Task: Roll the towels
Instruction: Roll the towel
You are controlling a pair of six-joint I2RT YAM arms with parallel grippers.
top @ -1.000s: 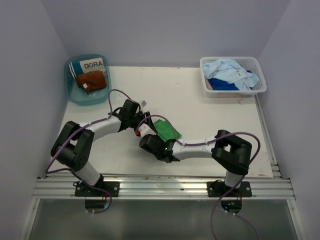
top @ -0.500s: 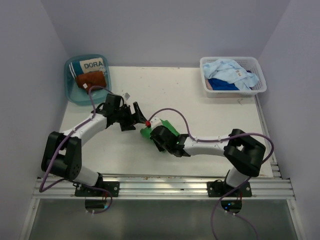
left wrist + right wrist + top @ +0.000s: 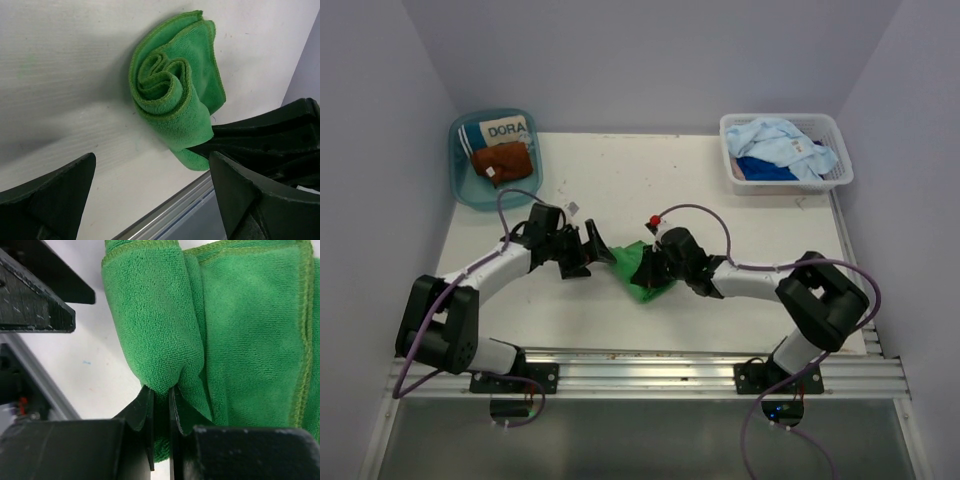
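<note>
Green microfibre towel [image 3: 172, 95] is lying on the white counter [image 3: 720, 200] pretty much dead centre, between my two arms. From the left wrist view it's rolled into a loose spiral. You can see the coil end-on, with one flap wrapped round the outside.

My right fingers [image 3: 150, 407] are pinched nearly together on one end of the roll, with a fold of the green cloth squeezed between the tips, so that side is the one gripping the towel. My left fingers [image 3: 597, 247] are spread as wide as they go, pointing at the other end of the roll. They're just beside it and not touching it, as far as I can tell.

Far left corner has a rectangular teal plastic basin [image 3: 480, 195] with a rust-brown towel [image 3: 503, 161] folded up in it, lying against a white-and-teal item printed "DORA" [image 3: 506, 129]. Far right corner has a white slotted plastic basket [image 3: 790, 186] with a crumpled light blue towel [image 3: 780, 138] piled on top of a dark blue towel [image 3: 765, 168]. Both containers are well apart from the green roll.
</note>
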